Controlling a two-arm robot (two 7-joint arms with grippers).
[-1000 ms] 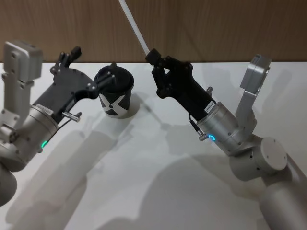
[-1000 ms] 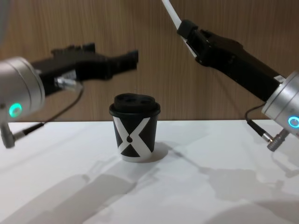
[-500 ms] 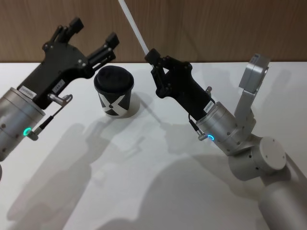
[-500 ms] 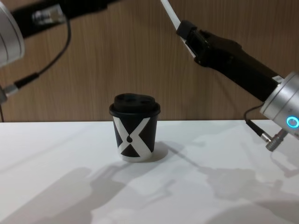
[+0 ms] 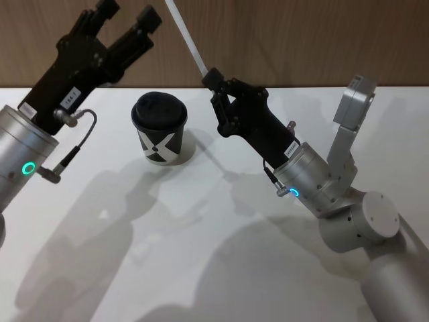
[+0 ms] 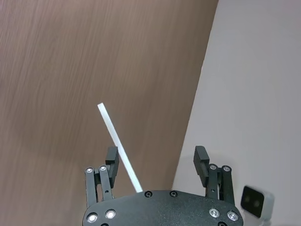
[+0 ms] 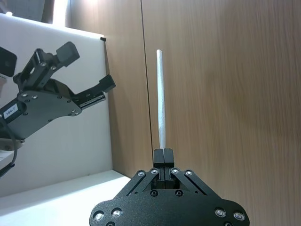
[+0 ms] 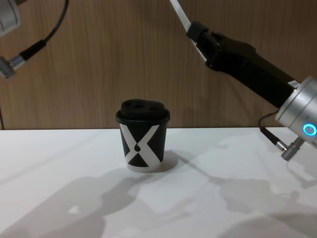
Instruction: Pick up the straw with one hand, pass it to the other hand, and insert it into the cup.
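Note:
The black cup (image 5: 159,128) with a white X and a domed lid stands upright on the white table (image 5: 201,255); the chest view shows the cup (image 8: 142,135) from the side. My right gripper (image 5: 213,80) is shut on the lower end of the whitish straw (image 5: 188,39), which slants up and to the left above and right of the cup. In the right wrist view the straw (image 7: 161,99) rises straight from the shut gripper (image 7: 164,155). My left gripper (image 5: 127,15) is raised high, left of the straw, open. In the left wrist view the straw (image 6: 119,147) lies ahead between the open fingers of the left gripper (image 6: 157,157).
A wooden wall (image 5: 281,33) runs behind the table. The table surface around the cup carries only the arms' shadows. My right arm's elbow (image 5: 362,228) hangs over the right side of the table.
My left gripper has lifted from beside the cup's lid up and back to straw height, staying open. The right gripper and straw have stayed put.

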